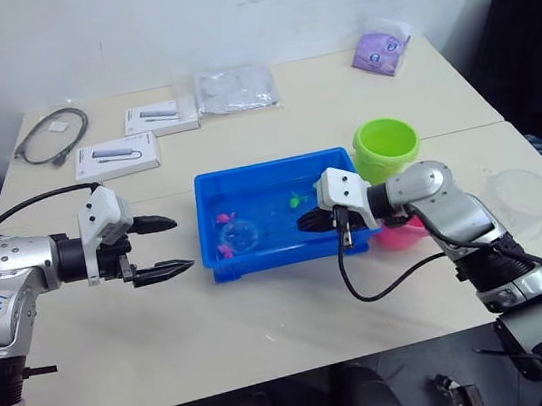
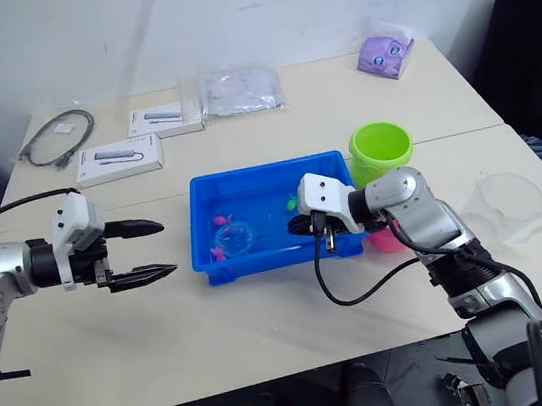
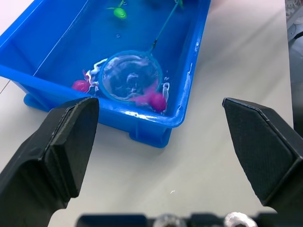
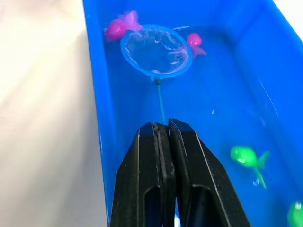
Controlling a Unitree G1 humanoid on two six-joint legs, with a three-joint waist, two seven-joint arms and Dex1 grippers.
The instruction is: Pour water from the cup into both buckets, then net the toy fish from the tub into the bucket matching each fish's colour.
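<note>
The blue tub (image 1: 247,178) sat in the middle of the table (image 1: 267,315), with water in it. The net (image 4: 155,51) lay in the tub's near left part, its light-blue hoop flat in the water and its thin stick running back toward the right gripper (image 4: 166,130). That gripper reached over the tub's near right wall, and its two black fingers were pressed together around the end of the net's stick.

Two pink fish (image 4: 115,27) lay just beside the hoop, one on either side of its rim; whether either was inside the mesh could not be told. Green fish (image 4: 248,157) floated farther right in the tub, well apart from the hoop.

The left gripper (image 1: 161,247) hovered above the table just left of the tub, holding nothing. Its fingers (image 3: 61,142) were spread wide and pointed toward the tub's left wall.

The green bucket (image 1: 385,146) stood upright just beyond the tub's far right corner. The pink bucket (image 1: 400,235) stood nearer, right of the tub, mostly hidden behind the right arm. The clear cup (image 2: 508,202) rested on the table well to the right, near the edge.

On the far side of the table lay two white boxes (image 1: 116,158), a coiled cable (image 1: 49,134), a clear packet (image 1: 234,89) and a small purple bag (image 1: 381,49).
</note>
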